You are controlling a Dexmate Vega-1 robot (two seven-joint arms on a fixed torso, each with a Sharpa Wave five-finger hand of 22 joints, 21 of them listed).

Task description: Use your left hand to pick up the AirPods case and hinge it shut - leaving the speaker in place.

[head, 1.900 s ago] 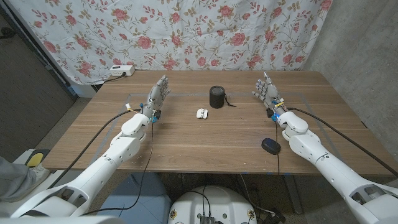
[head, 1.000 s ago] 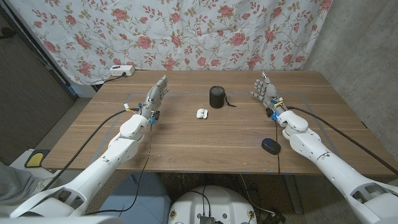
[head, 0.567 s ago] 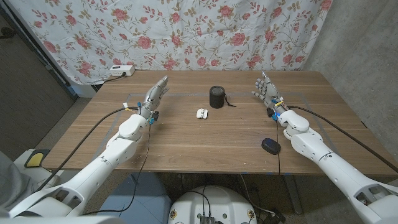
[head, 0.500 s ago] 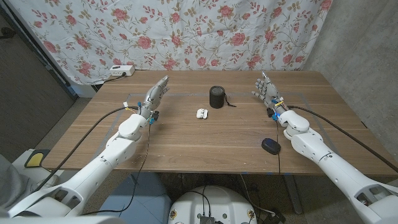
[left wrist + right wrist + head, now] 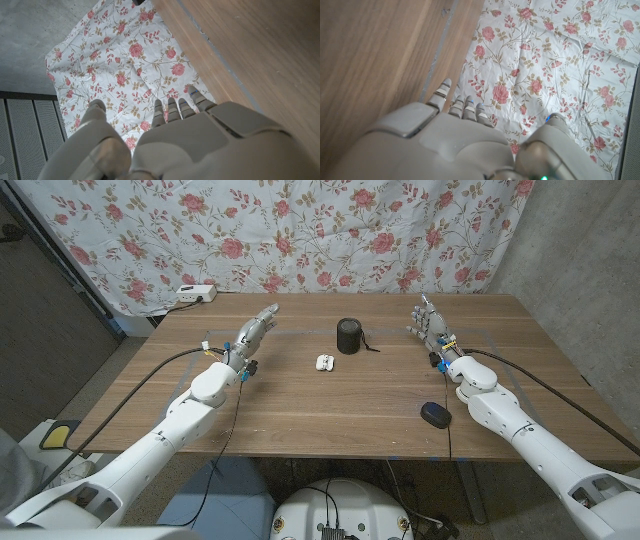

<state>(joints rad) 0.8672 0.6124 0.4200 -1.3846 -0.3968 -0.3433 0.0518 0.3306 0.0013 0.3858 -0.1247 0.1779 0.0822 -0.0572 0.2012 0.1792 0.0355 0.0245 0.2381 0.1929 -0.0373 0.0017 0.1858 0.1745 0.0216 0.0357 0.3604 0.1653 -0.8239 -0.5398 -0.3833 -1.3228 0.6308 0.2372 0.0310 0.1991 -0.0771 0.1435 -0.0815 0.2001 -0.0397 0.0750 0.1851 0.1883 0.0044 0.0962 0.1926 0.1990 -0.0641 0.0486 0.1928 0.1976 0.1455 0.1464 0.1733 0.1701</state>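
The small white AirPods case (image 5: 324,362) lies open on the wooden table (image 5: 300,405) near the middle. Just behind it stands the black cylindrical speaker (image 5: 348,335) with a short cord. My left hand (image 5: 255,331) hovers left of the case, well apart from it, fingers stretched out and holding nothing; its palm shows in the left wrist view (image 5: 200,145). My right hand (image 5: 430,326) stands on the right side of the table with fingers up and apart, empty, also seen from the palm side in the right wrist view (image 5: 445,145).
A black mouse-like object (image 5: 435,415) lies near the front right, beside my right forearm. A white power strip (image 5: 194,294) sits at the far left edge. A floral cloth (image 5: 300,230) hangs behind the table.
My left hand has tilted and reached a little toward the right and forward, its fingers now pointing more toward the table's middle. The right hand, the case and the speaker stay put.
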